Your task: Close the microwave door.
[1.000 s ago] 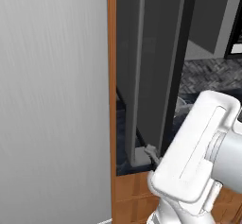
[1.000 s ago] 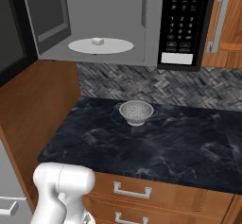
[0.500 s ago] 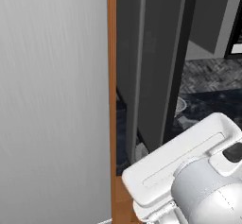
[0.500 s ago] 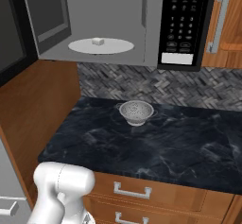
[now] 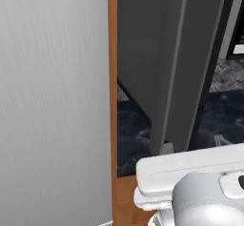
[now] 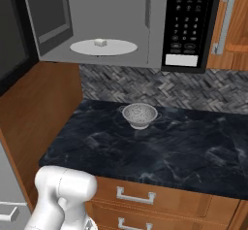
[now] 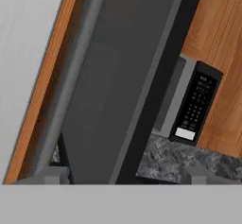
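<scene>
Arm lower now; microwave door (image 5: 190,63) still open

Your arm (image 5: 190,187) lies low across the left base view, upper link level, a grey joint below it. In the hand view your gripper (image 7: 125,173) shows two fingertips (image 7: 53,174) set wide apart, nothing between them

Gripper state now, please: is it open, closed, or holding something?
Gripper: open and holding nothing, with the fingers spread wide in front of the microwave door.
</scene>
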Available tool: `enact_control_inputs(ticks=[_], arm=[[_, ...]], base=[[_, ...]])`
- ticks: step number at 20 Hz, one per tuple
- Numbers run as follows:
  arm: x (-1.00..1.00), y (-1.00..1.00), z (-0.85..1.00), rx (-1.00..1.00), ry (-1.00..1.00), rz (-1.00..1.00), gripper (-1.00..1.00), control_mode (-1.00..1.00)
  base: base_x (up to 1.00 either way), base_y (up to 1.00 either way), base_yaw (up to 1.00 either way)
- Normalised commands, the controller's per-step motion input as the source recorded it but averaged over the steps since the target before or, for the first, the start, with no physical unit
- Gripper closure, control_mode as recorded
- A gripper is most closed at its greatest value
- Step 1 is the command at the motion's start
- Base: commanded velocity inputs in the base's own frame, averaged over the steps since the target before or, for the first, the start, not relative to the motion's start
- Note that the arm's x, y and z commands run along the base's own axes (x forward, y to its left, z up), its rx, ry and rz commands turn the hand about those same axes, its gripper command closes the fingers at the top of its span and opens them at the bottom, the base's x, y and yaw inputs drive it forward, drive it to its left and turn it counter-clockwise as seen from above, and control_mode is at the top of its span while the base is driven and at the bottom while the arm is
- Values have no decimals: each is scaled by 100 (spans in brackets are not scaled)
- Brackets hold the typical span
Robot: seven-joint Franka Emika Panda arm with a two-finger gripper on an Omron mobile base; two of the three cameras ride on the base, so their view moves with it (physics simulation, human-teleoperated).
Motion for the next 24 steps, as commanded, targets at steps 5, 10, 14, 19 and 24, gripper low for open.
enact_control_inputs(ticks=[5, 10, 14, 19, 24], arm=[[31, -99, -22, 21, 0, -19, -100, -100], [47, -100, -14, 20, 0, -11, -100, -100], [57, -91, -6, 17, 0, -5, -100, -100], [90, -38, 0, 6, 0, 0, -100, -100], [100, -18, 0, 5, 0, 6, -100, -100]], base=[[0, 0, 0], [0, 0, 0], [0, 0, 0], [0, 0, 0], [0, 0, 0]])
